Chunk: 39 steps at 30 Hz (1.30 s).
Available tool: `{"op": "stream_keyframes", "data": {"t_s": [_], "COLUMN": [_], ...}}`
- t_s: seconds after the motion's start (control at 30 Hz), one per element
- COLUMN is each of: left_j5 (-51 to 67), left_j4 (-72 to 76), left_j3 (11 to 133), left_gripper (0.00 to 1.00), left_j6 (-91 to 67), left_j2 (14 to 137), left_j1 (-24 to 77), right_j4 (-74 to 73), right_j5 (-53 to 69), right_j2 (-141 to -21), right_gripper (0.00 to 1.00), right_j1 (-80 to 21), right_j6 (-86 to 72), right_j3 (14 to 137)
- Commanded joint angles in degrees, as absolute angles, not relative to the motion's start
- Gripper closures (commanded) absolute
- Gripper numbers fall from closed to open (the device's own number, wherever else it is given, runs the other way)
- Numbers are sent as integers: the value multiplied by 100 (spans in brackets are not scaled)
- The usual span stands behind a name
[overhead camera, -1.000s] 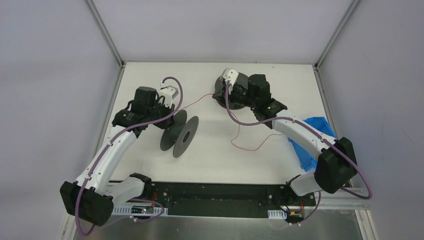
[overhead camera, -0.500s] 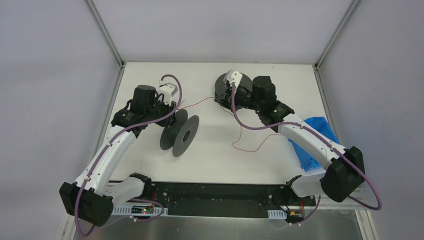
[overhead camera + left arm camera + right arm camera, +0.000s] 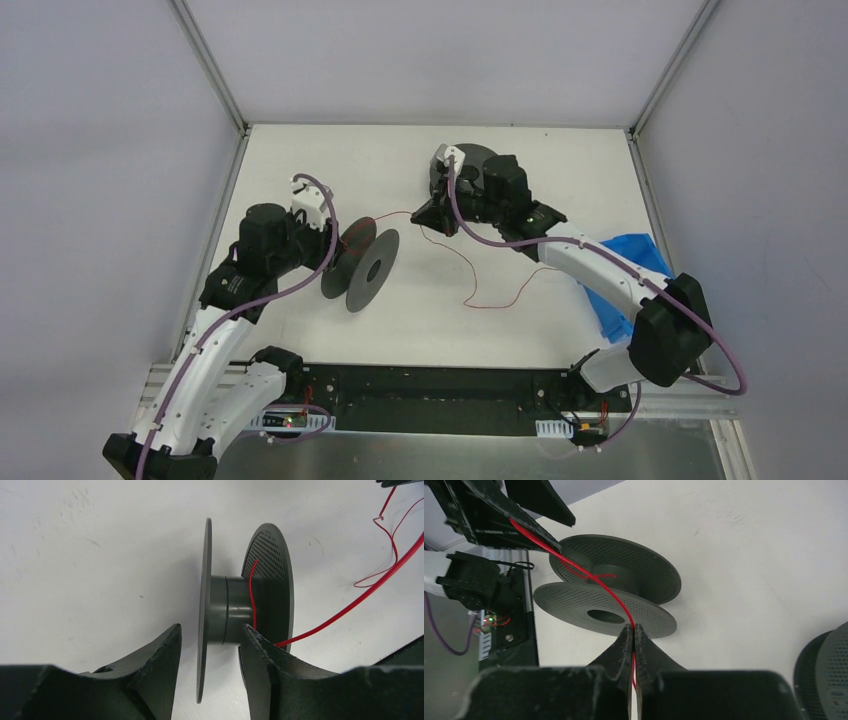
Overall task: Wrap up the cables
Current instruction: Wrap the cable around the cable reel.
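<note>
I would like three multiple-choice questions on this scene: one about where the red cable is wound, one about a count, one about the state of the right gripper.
1. What is the red cable wound on?
A) the hub of the spool standing on edge
B) a cardboard tube
C) a metal hook

2. How many dark grey spools are there?
A) one
B) two
C) four

3. The right gripper is:
A) wide open
B) shut on the red cable
C) shut on a spool flange

Answers: 1 A, the wrist views show the cable lying on that hub. 2 B, a second spool sits behind the right gripper. 3 B, its fingers pinch the cable.
</note>
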State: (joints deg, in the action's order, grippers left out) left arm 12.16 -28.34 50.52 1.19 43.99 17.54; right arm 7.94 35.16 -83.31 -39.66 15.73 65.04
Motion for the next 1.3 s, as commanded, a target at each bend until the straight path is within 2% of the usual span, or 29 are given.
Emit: {"op": "stream_keyframes", "data": {"t_s": [0.0, 0.23, 0.47, 0.63, 1.0, 1.17, 1.27], "left_j5": [1384, 1331, -113, -258, 276, 1447, 1623], "left_j4": [-2496, -2400, -2393, -2391, -2353, -1977, -1693], "left_j3": [4721, 4560, 4497, 4444, 4250, 4050, 3968], "left_gripper": [53, 51, 52, 51, 53, 47, 46], "left_j6": [18, 22, -580, -607, -592, -235, -387], "left_j2": [4114, 4003, 3697, 3537, 3383, 3178, 3333], "left_j1": [1740, 1740, 1740, 1740, 1740, 1740, 1741], "right_j4": [1209, 1358, 1670, 2116, 2460, 2938, 3130], "right_j5": [3588, 3496, 3416, 3390, 3265, 3280, 3297], "right_j2": [-8360, -8622, -8741, -8750, -8807, -8788, -8766], "right_gripper": [100, 100, 100, 100, 100, 100, 100], "right_j1": [-4105, -4241, -4253, -4257, -4269, -4274, -4271], "right_j6": [644, 139, -289, -595, -841, -1113, -1181], "right_j3": [6617, 6566, 6395, 6143, 5801, 5480, 5340]}}
